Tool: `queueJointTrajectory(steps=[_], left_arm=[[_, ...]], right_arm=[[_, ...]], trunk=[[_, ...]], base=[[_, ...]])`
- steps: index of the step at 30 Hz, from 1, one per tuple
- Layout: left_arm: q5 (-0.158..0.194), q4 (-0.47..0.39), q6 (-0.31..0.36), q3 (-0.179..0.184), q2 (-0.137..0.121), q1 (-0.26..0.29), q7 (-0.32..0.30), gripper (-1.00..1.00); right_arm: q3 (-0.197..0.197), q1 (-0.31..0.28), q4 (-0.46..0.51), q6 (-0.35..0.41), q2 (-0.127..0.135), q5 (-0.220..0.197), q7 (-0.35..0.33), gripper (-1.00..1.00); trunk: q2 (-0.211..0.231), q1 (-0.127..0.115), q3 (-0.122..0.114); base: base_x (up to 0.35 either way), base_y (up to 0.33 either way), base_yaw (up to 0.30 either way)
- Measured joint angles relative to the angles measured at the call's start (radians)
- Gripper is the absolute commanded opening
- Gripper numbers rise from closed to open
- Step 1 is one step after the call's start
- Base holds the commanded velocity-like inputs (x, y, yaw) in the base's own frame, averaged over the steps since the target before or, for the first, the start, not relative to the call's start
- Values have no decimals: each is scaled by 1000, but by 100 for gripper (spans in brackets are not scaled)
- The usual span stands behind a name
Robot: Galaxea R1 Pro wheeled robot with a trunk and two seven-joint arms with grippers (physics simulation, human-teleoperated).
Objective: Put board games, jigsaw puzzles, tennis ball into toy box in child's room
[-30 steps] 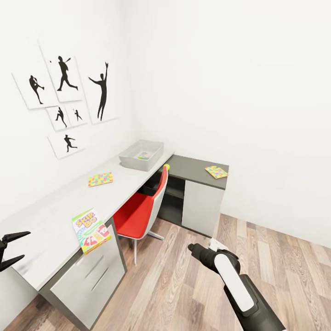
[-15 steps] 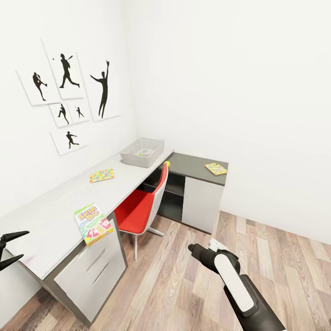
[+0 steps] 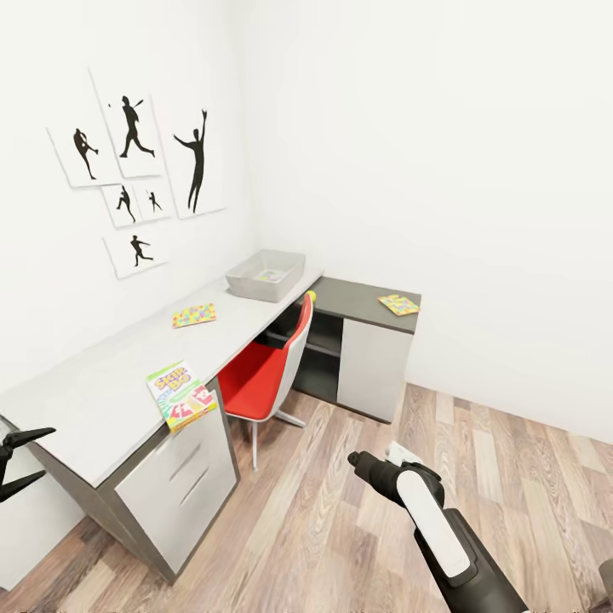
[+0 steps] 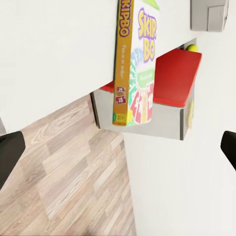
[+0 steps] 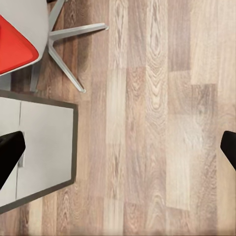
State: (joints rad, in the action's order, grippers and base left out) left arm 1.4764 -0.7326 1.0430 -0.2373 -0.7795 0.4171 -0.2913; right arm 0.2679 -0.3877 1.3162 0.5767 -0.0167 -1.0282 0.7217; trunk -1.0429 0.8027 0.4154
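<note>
The SKIP-BO board game (image 3: 180,395) lies at the near edge of the pale table (image 3: 102,400) and shows close up as SKIP-BO box (image 4: 137,59). One jigsaw puzzle (image 3: 194,315) lies mid-table, another puzzle (image 3: 398,304) on the dark cabinet section. The tennis ball (image 3: 312,296) peeks from behind the chair back. The toy box (image 3: 266,274) stands at the table's far end with a colourful flat item inside. My left gripper (image 3: 13,464) hangs open off the table's near end. My right gripper (image 5: 118,150) is open over the floor. The bed is out of view.
A red chair (image 3: 264,375) is tucked under the table, its metal legs (image 5: 69,49) spread on the wood-plank floor (image 3: 340,528). A drawer unit (image 3: 179,485) fills the table's near end. Silhouette pictures (image 3: 136,170) hang on the left wall.
The whole view has shifted: table and toys now sit a little farther off and to the right, so the camera moved. Both grippers keep their pose and stay open.
</note>
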Motion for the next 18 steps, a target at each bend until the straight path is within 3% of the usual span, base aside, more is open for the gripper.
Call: queueJointTrajectory(steps=[12, 18], left_arm=[[-1, 0, 0, 1, 5, -1, 0, 100], [-9, 17, -3, 2, 39, -1, 5, 100]], right_arm=[[1, 0, 0, 0, 0, 0, 0, 100], [1, -1, 1, 1, 1, -1, 0, 100]], trunk=[[-84, 46, 38], [-126, 69, 57]], base=[[-10, 2, 0], [0, 0, 0]])
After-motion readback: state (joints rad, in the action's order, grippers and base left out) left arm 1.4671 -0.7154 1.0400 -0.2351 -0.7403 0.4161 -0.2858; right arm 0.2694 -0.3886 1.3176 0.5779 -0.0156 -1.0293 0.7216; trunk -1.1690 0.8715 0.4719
